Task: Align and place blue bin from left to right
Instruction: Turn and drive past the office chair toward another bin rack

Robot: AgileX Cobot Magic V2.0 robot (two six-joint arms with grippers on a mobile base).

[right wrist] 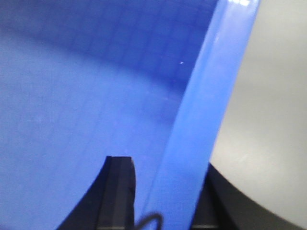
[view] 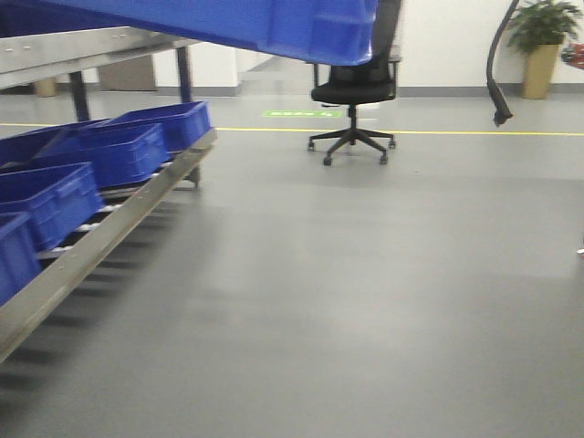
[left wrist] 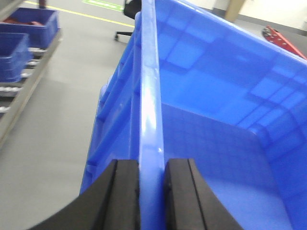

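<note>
Filling most of the front view is the smooth grey floor (view: 365, 292). Next biggest is the blue bin (view: 274, 27), deep rectangular plastic with ribbed walls. It is held up in the air across the top of that view, its lower edge sloping down to the right. Only the underside and one corner show there; the frame cuts off the rest.

Left side: long metal roller rack (view: 128, 219) running away from the camera, with a steel upper shelf (view: 82, 50) above it. Shallow blue crates (view: 119, 151) sit in a row on the rollers, close together. The nearest is cut off at the left edge, and all are motion-blurred.

Black office chair (view: 354, 100) stands behind the bin, and the bin's corner covers part of its backrest. Far right: potted plant (view: 540, 36) against the wall, with a black hose (view: 495, 73) hanging near it. A yellow line (view: 456, 132) crosses the floor behind the chair. The green floor marking (view: 301, 113) beside it has unreadable text.

Left gripper (left wrist: 152, 170): black pads clamped on the bin's long rim, one inside, one outside. Right gripper (right wrist: 165, 191): fingers straddle the rim the same way, pressed in on it. That view is close and blurred, and the outer finger shows at the bottom right.

Grippers show only in the wrist views, as does the bin's gridded inner floor. Left wrist view also catches the rack and crates off to the left, the chair past the bin's far end, and a red object (left wrist: 283, 40) at upper right, too cropped to identify.
</note>
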